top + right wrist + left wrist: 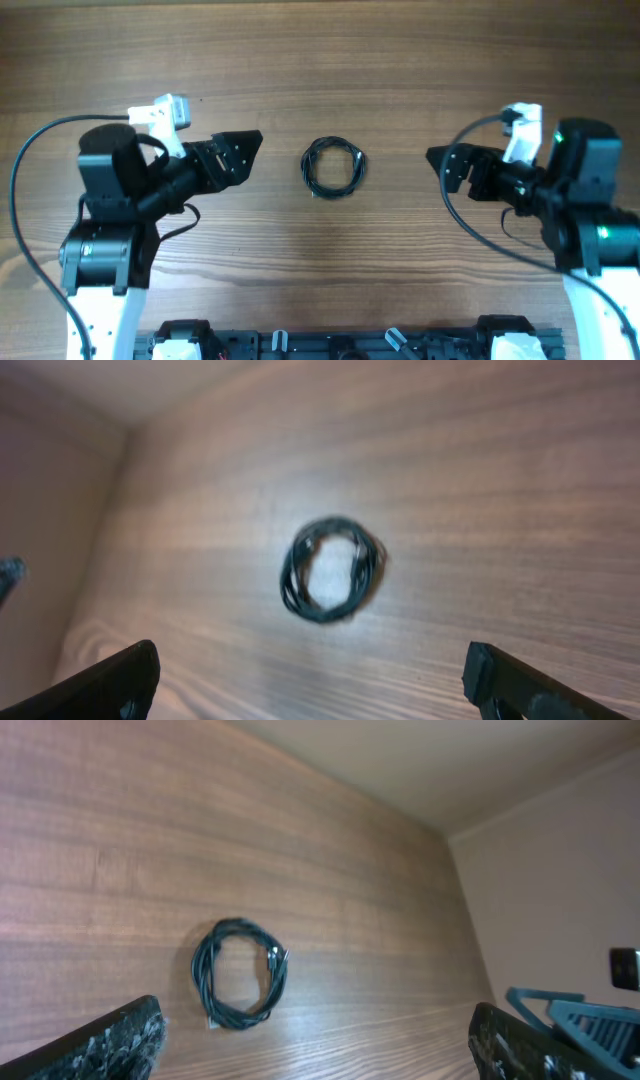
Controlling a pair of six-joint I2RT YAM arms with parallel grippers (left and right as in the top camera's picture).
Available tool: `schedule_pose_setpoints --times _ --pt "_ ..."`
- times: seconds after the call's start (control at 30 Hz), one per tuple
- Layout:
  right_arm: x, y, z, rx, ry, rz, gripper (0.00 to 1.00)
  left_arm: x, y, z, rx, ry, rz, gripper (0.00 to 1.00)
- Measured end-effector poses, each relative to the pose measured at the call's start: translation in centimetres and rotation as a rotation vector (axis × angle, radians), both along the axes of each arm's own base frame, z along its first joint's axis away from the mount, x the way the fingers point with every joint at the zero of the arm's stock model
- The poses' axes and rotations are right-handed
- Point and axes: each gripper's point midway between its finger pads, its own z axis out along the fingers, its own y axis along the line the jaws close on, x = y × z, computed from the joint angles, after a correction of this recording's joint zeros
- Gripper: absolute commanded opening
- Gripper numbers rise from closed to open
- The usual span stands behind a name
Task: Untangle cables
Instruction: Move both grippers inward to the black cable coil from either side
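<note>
Counter [320, 60]: wood grain, seen from above.
Cables [309, 168]: coiled in one small ring mid-counter, between my two tools, touching neither.
Left tool [250, 155]: spread wide, holding nothing, near the cables.
Right tool [440, 168]: spread wide, holding nothing, slightly farther off.

We observe a wooden table [320, 60] with brown grain running from side to side in the overhead view. Directly on it lie the cables [309, 170], thin black cords wound into one small ring. The ring lies flat near the middle of the surface, with its turns bunched and overlapping. We see bare wood through its opening. In the left wrist view, a small connector end shows at the ring's right side.
</note>
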Motion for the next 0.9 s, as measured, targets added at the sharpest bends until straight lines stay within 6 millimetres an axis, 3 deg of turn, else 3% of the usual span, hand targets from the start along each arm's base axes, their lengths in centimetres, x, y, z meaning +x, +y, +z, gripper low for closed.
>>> schedule_pose_setpoints --times 0.03,0.17,0.27,0.3,0.37,0.4,0.47,0.5,0.57,0.63,0.67,0.8,0.9 --pt "0.0 0.6 -0.7 -0.003 0.011 0.063 1.00 0.1 -0.1 -0.9 0.001 0.036 -0.010 0.99" --pt "-0.6 1.8 -2.8 -0.006 0.060 0.218 1.00 -0.6 -1.2 -4.4 0.071 0.151 -0.089 0.99" --pt "-1.6 3.2 -2.8 -0.063 -0.013 0.366 1.00 -1.0 -4.5 -6.2 0.201 0.140 -0.197 1.00" --pt "-1.8 3.8 -2.7 -0.080 -0.035 0.406 1.00 -0.8 -5.9 -6.5 0.246 0.112 -0.226 0.97" --pt "-1.7 4.5 -2.0 -0.090 -0.068 0.433 1.00 0.2 -7.3 -7.1 0.326 0.067 -0.222 0.72" --pt "-1.5 4.3 -1.9 -0.090 -0.059 0.411 1.00 1.3 -7.5 -7.9 0.368 0.062 -0.192 0.74" --pt "-1.3 2.7 -3.0 -0.118 0.058 0.254 1.00 3.0 -6.8 -11.3 0.465 0.131 -0.136 0.55" --pt "-1.6 0.1 -4.4 -0.206 0.169 0.082 1.00 3.4 -6.4 -11.9 0.484 0.147 -0.110 0.52" --pt "-2.8 -3.1 -5.3 -0.279 0.269 -0.135 1.00 4.1 -6.3 -11.4 0.462 0.132 -0.067 0.47" --pt "-3.3 -4.1 -4.7 -0.271 0.277 -0.238 0.99 4.4 -6.3 -11.7 0.448 0.148 -0.035 0.38" --pt "-3.4 -4.1 -4.4 -0.266 0.267 -0.245 1.00 4.6 -6.3 -12.4 0.450 0.169 -0.028 0.38" --pt "-4.2 -2.8 -4.2 -0.294 0.241 -0.149 1.00 5.4 -6.6 -18.8 0.492 0.338 -0.021 0.37" --pt "-4.4 -1.3 -4.8 -0.312 0.248 -0.069 1.00 5.7 -6.9 -20.9 0.487 0.383 -0.015 0.36"
